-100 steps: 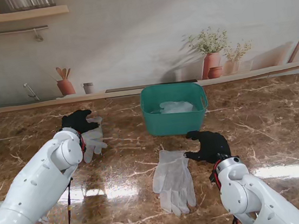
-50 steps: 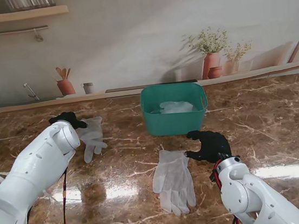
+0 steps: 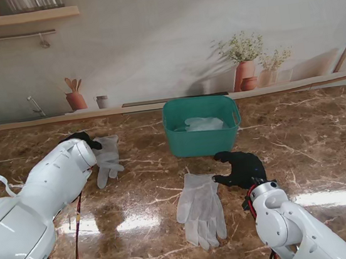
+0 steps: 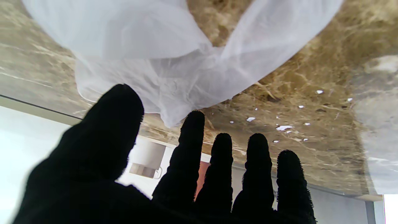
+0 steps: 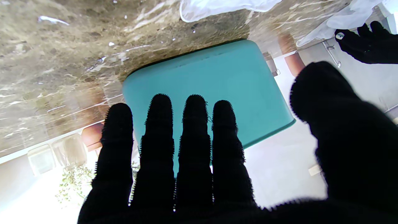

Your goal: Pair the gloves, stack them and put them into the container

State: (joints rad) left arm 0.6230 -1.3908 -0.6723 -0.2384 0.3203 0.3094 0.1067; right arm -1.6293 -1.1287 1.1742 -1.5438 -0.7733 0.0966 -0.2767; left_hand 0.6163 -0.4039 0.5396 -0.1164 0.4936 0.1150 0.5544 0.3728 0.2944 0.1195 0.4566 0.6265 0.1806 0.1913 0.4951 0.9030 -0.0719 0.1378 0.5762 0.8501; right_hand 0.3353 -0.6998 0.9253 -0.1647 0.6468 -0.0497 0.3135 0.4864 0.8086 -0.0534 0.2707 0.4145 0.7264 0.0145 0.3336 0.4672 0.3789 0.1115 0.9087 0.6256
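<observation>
On a brown marbled table [image 3: 325, 136], the left hand [image 3: 80, 138] shows only a sliver of black fingers past its own white forearm [image 3: 48, 189] in the stand's view; the wrist camera fills in the rest: fingers [image 4: 192, 146] straight and slightly spread, holding nothing, hovering just short of a translucent white glove [image 4: 149, 56], which the stand's view places at far left beside that hand; whether fingertips touch the fabric cannot be told. Right of centre, the right hand [image 3: 244, 168] hovers open, its fingers [image 5: 194, 130] together and straight, thumb apart, beside a flat stack of gloves [image 3: 200, 208] lying near the middle; how many gloves the stack holds is hard to make out. Beyond it at the far middle stands the teal container [image 3: 203, 140], pale gloves inside visible only from the stand; the right wrist camera shows just its outer wall, with the left hand at frame edge.
</observation>
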